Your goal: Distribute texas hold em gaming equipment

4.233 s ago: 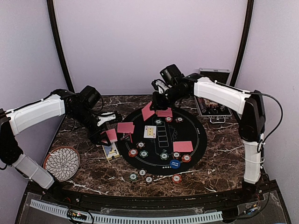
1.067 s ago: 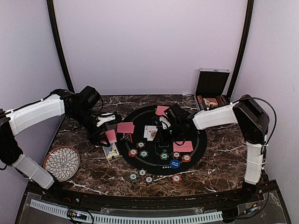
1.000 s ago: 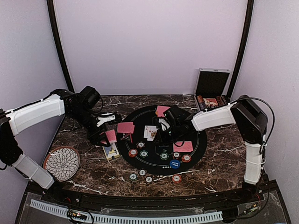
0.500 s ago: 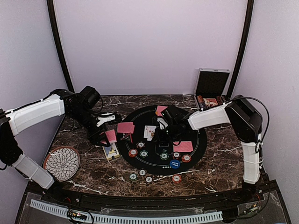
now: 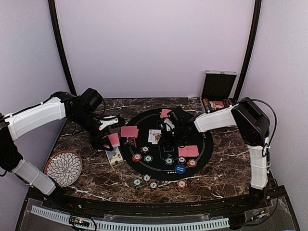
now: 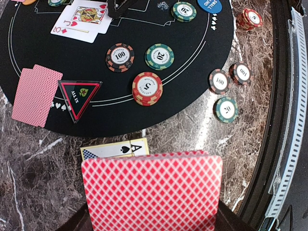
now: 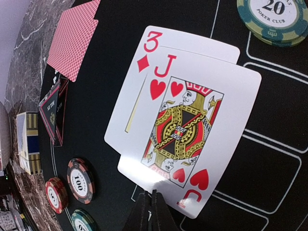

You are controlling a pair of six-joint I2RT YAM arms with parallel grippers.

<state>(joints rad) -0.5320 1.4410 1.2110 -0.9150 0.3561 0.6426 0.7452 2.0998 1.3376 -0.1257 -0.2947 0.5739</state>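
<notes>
My left gripper (image 5: 109,140) hovers off the mat's left edge, shut on a deck of red-backed cards (image 6: 151,192). On the black mat (image 5: 203,144), my right gripper (image 7: 151,206) is shut, its tips touching the near edge of a face-up jack of hearts (image 7: 192,130) that overlaps a three of diamonds (image 7: 139,96). Red-backed pairs lie at the left (image 5: 129,131), right (image 5: 188,151) and far side (image 5: 166,113). Poker chips (image 5: 148,158) and a blue button disc (image 5: 180,169) sit along the mat's near arc, with several more chips (image 5: 146,177) on the marble.
A card box (image 6: 115,150) showing an ace of spades lies under the left gripper. A triangular all-in marker (image 6: 79,96) rests on the mat. A flower-patterned plate (image 5: 63,167) sits near left. The open chip case (image 5: 217,94) stands at the far right.
The right gripper has crept left up to the face-up cards and its jaws have come together. The left gripper and its deck have not moved.
</notes>
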